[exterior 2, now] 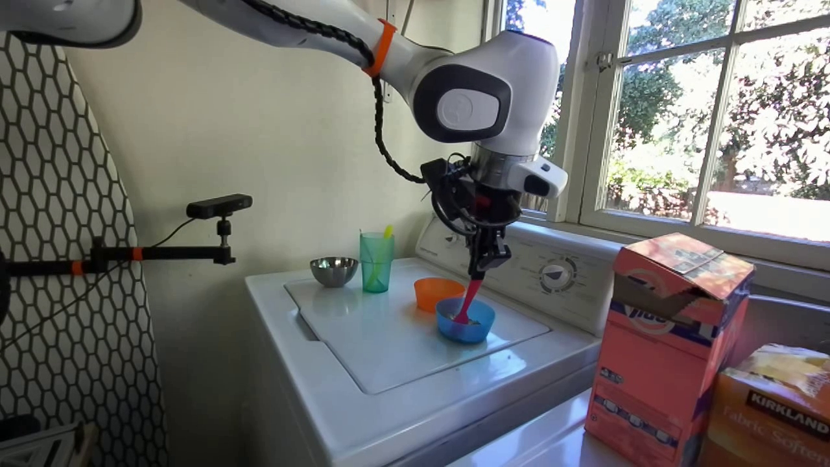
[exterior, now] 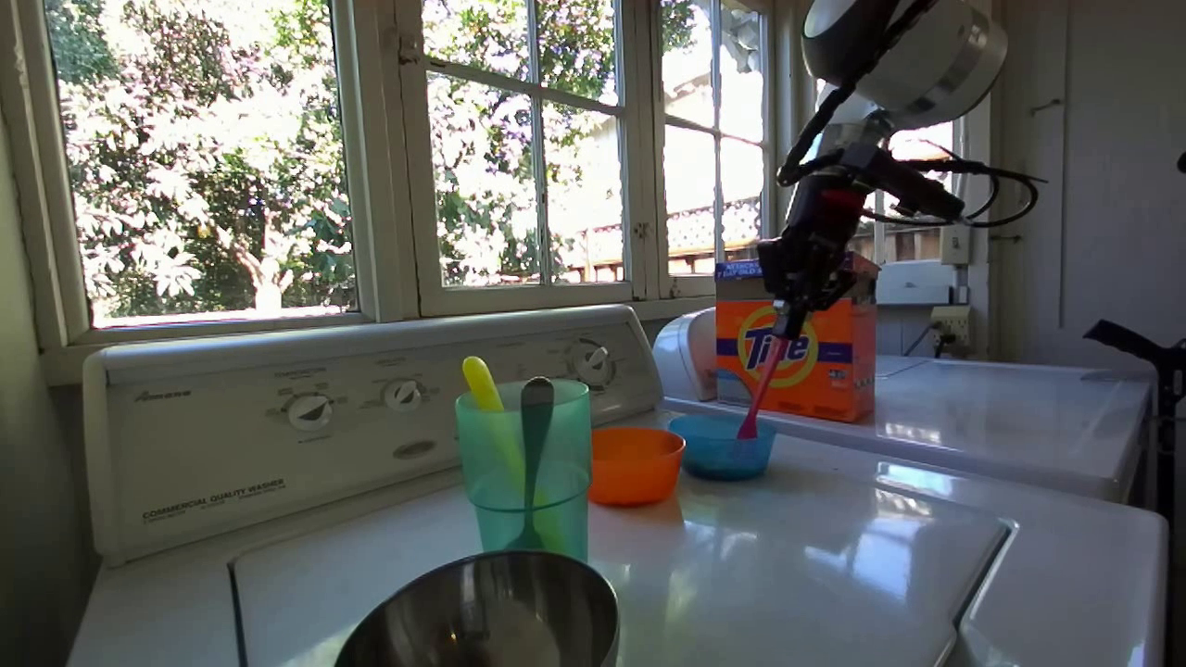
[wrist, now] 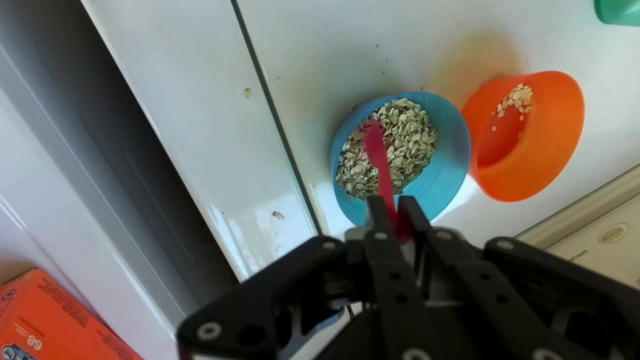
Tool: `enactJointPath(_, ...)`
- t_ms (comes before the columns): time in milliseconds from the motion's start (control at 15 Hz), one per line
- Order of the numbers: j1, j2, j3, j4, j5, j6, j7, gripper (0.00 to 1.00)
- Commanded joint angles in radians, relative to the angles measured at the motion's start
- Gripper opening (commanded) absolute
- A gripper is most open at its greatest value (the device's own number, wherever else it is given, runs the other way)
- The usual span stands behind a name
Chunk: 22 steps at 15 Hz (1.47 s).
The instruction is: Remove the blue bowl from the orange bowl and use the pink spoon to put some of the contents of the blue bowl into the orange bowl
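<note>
Blue bowl (wrist: 440, 172) out of orange bowl (wrist: 547, 142), spoon (wrist: 376, 147) down at the oats (wrist: 410, 135).
Wrist view: gripper (wrist: 392, 206) pinching the spoon, blue bowl mid-frame; flakes (wrist: 520, 97) in orange bowl, right: we judge some transferred, perhaps more to come. Bowls side by side, touching or not we can't tell; room on the lid (wrist: 320, 40) toward the top, panel (wrist: 605, 260) lower right, washer's edge (wrist: 157, 122) left.

Blue bowl (exterior 2: 465, 333), orange bowl (wrist: 547, 145), pink spoon (wrist: 382, 167).
</note>
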Motion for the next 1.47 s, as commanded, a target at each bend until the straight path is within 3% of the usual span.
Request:
enactJointPath(0, -0.008, -0.008, 0.011, -0.037, 0.081, 0.028, -0.003, 0.02)
enactJointPath(333, -0.012, -0.005, 0.008, -0.045, 0.162, 0.029, -0.007, 0.02)
enactJointPath(933, -0.004, -0.043, -0.009, -0.065, 0.066, 0.037, 0.016, 0.02)
enactJointPath(1000, -0.008, -0.003, -0.003, -0.029, 0.09, 0.024, 0.001, 0.1)
enactJointPath(1133, -0.008, -0.015, -0.007, -0.029, 0.081, 0.024, 0.001, 0.1)
enactJointPath(1200, -0.008, -0.018, -0.008, -0.029, 0.08, 0.024, 0.001, 0.02)
enactJointPath(1400, -0.022, -0.031, -0.012, -0.032, 0.121, 0.043, -0.023, 0.02)
